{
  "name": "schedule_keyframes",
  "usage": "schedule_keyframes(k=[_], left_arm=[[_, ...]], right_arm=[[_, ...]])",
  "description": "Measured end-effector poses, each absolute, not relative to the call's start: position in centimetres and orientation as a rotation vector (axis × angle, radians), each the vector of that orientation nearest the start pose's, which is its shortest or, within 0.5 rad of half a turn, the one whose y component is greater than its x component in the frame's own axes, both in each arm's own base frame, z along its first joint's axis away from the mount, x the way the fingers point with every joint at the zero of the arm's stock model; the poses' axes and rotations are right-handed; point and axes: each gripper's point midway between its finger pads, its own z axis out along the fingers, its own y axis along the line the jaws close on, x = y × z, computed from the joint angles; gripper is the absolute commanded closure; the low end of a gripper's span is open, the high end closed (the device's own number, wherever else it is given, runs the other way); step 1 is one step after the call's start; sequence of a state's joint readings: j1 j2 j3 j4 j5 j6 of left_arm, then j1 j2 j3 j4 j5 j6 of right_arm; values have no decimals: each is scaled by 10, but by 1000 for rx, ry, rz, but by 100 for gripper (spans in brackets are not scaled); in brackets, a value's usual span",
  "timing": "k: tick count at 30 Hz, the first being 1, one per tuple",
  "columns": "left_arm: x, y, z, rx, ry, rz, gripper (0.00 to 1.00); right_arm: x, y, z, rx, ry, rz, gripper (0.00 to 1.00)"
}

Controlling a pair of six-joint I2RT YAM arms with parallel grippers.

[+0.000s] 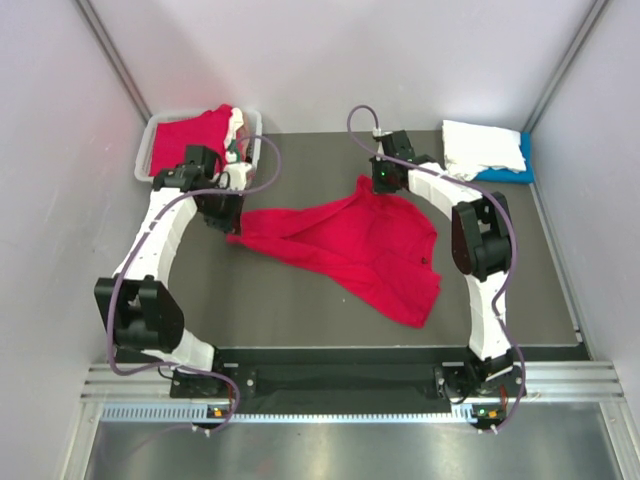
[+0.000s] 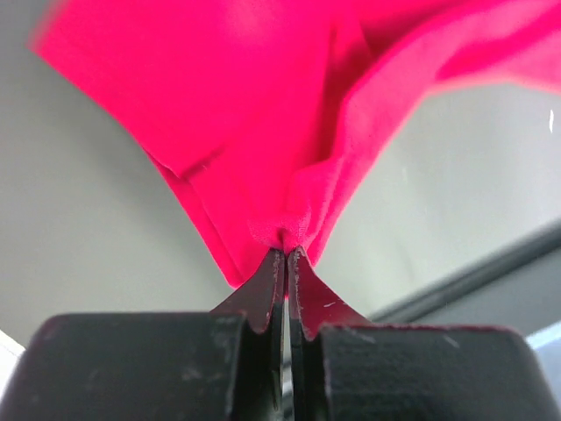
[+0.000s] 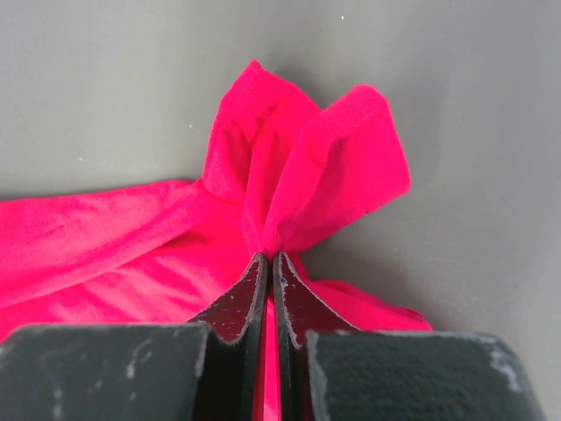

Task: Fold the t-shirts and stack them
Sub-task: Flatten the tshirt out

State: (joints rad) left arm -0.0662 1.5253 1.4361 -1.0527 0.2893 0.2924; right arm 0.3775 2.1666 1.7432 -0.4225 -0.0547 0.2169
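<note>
At the far left corner sits a pale tub [image 1: 142, 160] with red shirts [image 1: 185, 135] bunched inside, one fold spilling over its far rim.

Just in front of the tub, the left arm [image 1: 150, 235] bows out toward the left wall, then bends back in over the worktop [image 1: 280, 320]. The left fingers [image 2: 279, 263] are pressed together, pinching a hemmed corner of the loose red t-shirt [image 1: 350, 250]. From the wrist camera, that corner is raised off the surface.

The loose t-shirt stretches across the middle between the two arms. Its far, upper part is gathered into a bunch, and its longest flap runs toward the near right.

The right arm [image 1: 480, 235] rises from its base, folds at the elbow and reaches back and left. The right fingers [image 3: 259, 272] are clamped shut on a puckered bunch of the same red cloth.

In the far right corner a folded white shirt [image 1: 480, 148] lies on a blue shirt [image 1: 512, 175], apart from the red one.

Bare dark worktop shows between the shirt's lowest tip and the near edge, and also under the left arm. Walls stand close on both sides.
</note>
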Motion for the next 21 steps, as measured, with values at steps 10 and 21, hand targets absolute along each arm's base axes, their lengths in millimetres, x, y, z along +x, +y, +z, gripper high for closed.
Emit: schedule_keyframes(k=[10,21], left_arm=[[258,-66,159,751,2769,-536,22],[250,-77,172,729,2724,-667,27]], right_arm=[[505,219,80,-217,2427,334,100],[506,218,95,-212,2399,338,100]])
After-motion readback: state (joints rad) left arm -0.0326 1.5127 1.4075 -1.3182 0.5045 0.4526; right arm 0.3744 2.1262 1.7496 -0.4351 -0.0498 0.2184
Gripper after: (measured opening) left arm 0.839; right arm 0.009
